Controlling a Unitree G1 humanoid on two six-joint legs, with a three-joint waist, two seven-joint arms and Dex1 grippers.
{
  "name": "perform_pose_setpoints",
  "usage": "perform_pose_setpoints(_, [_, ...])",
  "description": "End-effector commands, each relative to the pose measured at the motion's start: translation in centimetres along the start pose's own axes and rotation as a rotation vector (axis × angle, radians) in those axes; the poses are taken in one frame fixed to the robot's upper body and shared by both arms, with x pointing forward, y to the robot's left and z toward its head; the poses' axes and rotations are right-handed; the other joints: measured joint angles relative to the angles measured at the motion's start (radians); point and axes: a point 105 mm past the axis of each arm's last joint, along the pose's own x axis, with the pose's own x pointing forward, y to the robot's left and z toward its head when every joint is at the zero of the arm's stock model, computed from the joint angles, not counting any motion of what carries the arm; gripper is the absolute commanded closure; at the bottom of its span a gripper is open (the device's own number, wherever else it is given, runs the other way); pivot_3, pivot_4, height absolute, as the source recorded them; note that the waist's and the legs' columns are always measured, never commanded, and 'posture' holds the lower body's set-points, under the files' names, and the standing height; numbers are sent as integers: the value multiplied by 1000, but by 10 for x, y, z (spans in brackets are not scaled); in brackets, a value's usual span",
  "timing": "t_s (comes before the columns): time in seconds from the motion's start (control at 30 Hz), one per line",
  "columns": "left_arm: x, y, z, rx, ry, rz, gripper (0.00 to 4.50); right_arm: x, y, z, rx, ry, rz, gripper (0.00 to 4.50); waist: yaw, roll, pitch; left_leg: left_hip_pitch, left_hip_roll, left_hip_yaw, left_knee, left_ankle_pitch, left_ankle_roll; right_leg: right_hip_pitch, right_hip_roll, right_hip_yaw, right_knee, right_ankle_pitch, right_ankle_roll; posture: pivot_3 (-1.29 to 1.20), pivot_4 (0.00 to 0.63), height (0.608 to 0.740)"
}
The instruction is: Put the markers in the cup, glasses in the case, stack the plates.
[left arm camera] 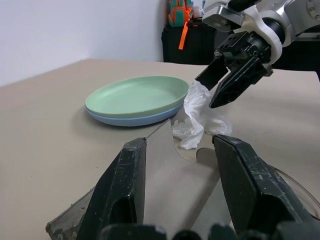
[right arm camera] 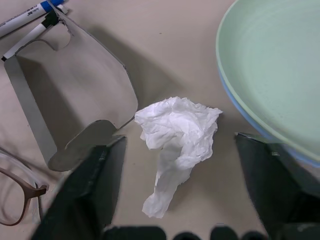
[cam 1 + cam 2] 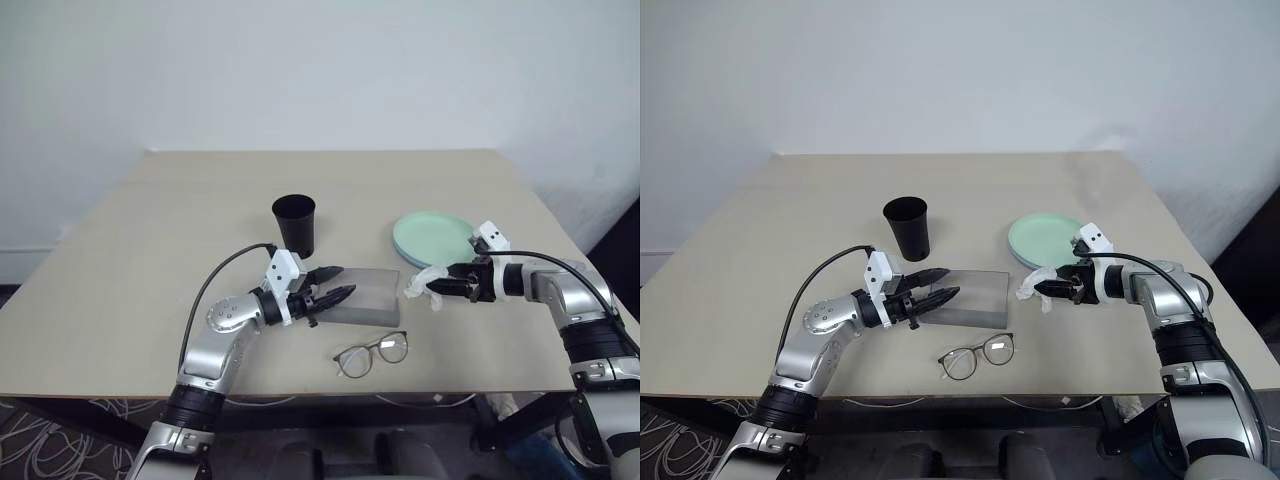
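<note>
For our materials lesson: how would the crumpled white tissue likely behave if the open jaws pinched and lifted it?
The tissue looks thin and creased, so probably floppy and very light. It would likely squash flat between the fingers and might dangle.

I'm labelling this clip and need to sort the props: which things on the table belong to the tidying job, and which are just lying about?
Job:
- markers
- black cup
- glasses
- grey case
- mint plate, already stacked on the blue plate

Lying about:
- crumpled white tissue, between the right gripper's open fingers
</note>
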Motion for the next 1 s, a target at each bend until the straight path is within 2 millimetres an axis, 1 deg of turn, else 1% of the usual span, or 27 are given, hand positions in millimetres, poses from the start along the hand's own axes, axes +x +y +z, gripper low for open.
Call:
perform_pose_setpoints(0.03, [1,-2,9,28,-25,-13,2329,-4,0,17,-34,-51,1,2008,0,0,0,0,0,0,0,0,0,0,0,0,0,0,0,0,0,740])
perform_pose_setpoints(0.23, [2,-2,9,28,-25,-18,2329,-11,4,20,-46,-60,27,4191,0,0,0,0,0,0,0,0,0,0,0,0,0,0,0,0,0,740])
perform_pose_setpoints(0.27, [2,-2,9,28,-25,-19,2329,-12,4,20,-49,-62,30,4446,0,0,0,0,0,0,0,0,0,0,0,0,0,0,0,0,0,740])
perform_pose_setpoints(0.43, [3,-3,10,29,-26,-21,2329,-18,2,24,-62,-70,26,4486,0,0,0,0,0,0,0,0,0,0,0,0,0,0,0,0,0,740])
perform_pose_setpoints(0.5, [3,-3,10,29,-26,-21,2329,-22,2,31,-78,-87,27,4486,0,0,0,0,0,0,0,0,0,0,0,0,0,0,0,0,0,740])
perform_pose_setpoints(0.57, [3,-3,9,28,-26,-21,2329,-30,5,45,-104,-134,45,4486,0,0,0,0,0,0,0,0,0,0,0,0,0,0,0,0,0,740])
perform_pose_setpoints(0.63, [2,-3,9,28,-26,-21,2329,-34,7,54,-117,-161,56,4486,-1,0,0,0,0,0,0,0,0,0,0,0,0,0,0,0,0,740])
perform_pose_setpoints(0.7, [2,-3,9,27,-24,-21,2329,-41,-2,72,-133,-214,2,4486,-1,0,0,0,0,0,0,0,0,0,0,0,0,0,0,0,0,740])
perform_pose_setpoints(0.77, [2,-3,9,27,-24,-21,2329,-45,-14,85,-142,-245,-66,4486,-2,0,0,0,0,0,0,0,0,0,0,0,0,0,0,0,0,740])
perform_pose_setpoints(0.83, [2,-3,8,27,-23,-20,2329,-44,-22,91,-138,-260,-111,4486,-1,0,0,0,0,0,0,0,0,0,0,0,0,0,0,0,0,740])
perform_pose_setpoints(0.9, [3,-3,8,28,-24,-22,2329,-40,-38,95,-109,-262,-197,4486,-1,-1,0,1,0,0,0,0,0,0,0,-1,0,0,0,0,0,740])
perform_pose_setpoints(1.0, [5,-4,8,30,-24,-24,2329,-29,-57,93,-94,-236,-295,4486,-2,-1,0,0,0,0,0,0,0,0,0,-1,-1,0,0,0,0,740])
